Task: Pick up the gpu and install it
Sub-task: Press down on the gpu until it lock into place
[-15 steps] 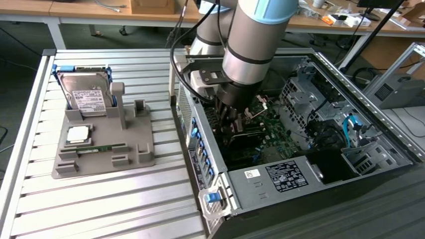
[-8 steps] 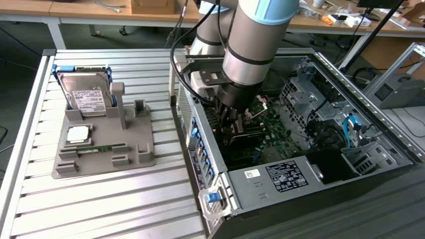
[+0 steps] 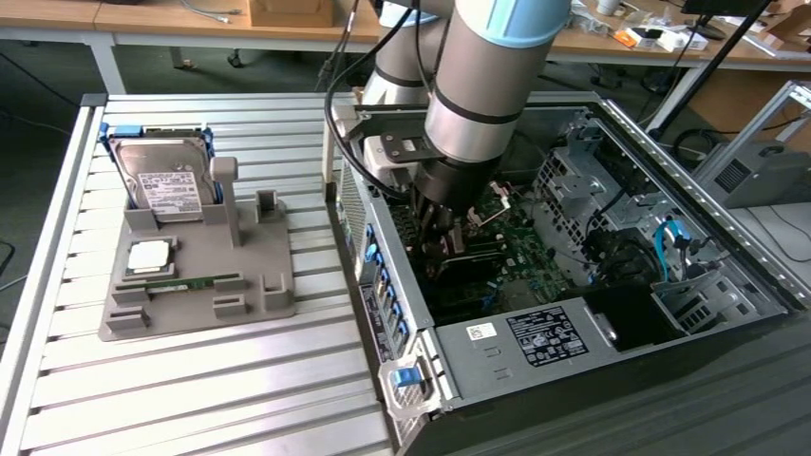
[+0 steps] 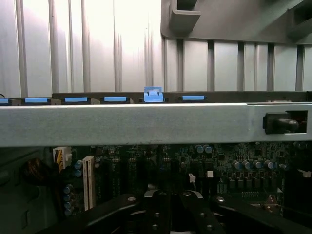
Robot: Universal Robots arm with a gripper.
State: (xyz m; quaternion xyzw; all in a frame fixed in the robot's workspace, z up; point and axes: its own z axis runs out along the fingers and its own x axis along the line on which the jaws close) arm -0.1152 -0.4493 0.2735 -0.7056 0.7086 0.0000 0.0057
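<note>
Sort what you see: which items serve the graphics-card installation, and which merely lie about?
In use: black gripper, shut; open grey metal computer case; green motherboard.
Lying about: silver white-labelled hard drive; narrow green memory stick; square silver chip; grey plastic tray.

Gpu (image 3: 451, 255): dark thin card, on edge inside PC case (image 3: 507, 366), low over mobo (image 3: 538, 258).
</note>
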